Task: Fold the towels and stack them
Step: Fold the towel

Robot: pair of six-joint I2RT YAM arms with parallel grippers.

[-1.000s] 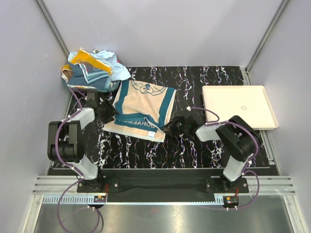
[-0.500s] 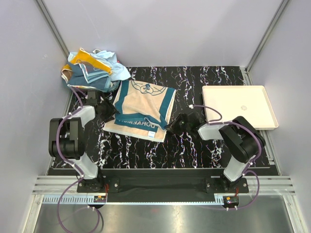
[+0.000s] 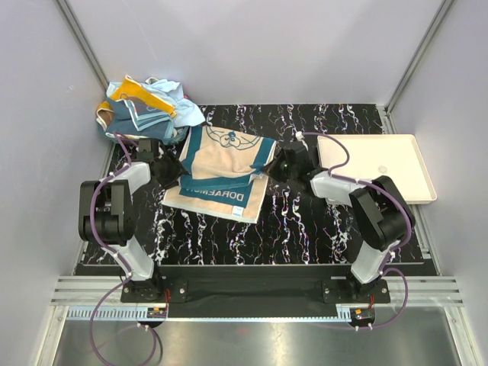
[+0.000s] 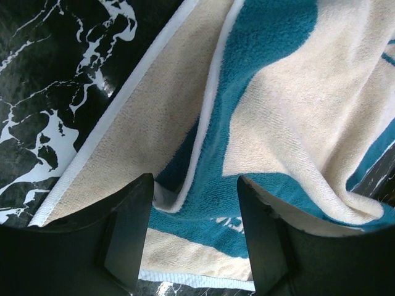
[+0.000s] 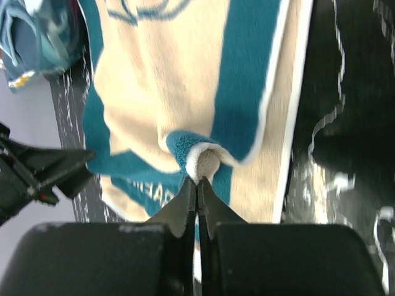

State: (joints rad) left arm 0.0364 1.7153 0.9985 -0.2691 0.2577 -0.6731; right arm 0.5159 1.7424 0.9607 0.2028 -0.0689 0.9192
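Note:
A teal towel with a beige centre [image 3: 221,171] lies partly doubled over on the black marble table [image 3: 305,221]. My right gripper [image 3: 284,165] is at its right edge, shut on a pinched-up bit of the teal, white-hemmed border [image 5: 199,161]; the tips [image 5: 197,182] meet with cloth between them. My left gripper [image 3: 169,169] is at the towel's left edge, open. In the left wrist view its fingers [image 4: 126,228] stand wide apart over a folded teal edge [image 4: 197,185] without gripping it. Several more towels lie crumpled in a pile [image 3: 145,110] at the far left.
A white tray [image 3: 377,164] sits on the table's right side, just beyond my right arm. Grey walls close in the left, right and back. The crumpled pile [image 5: 34,37] also shows at the upper left of the right wrist view.
My right gripper closed on the towel's right edge and moved away from the bases, pulling that bit of cloth up. My left gripper edged farther along the left edge and opened wider.

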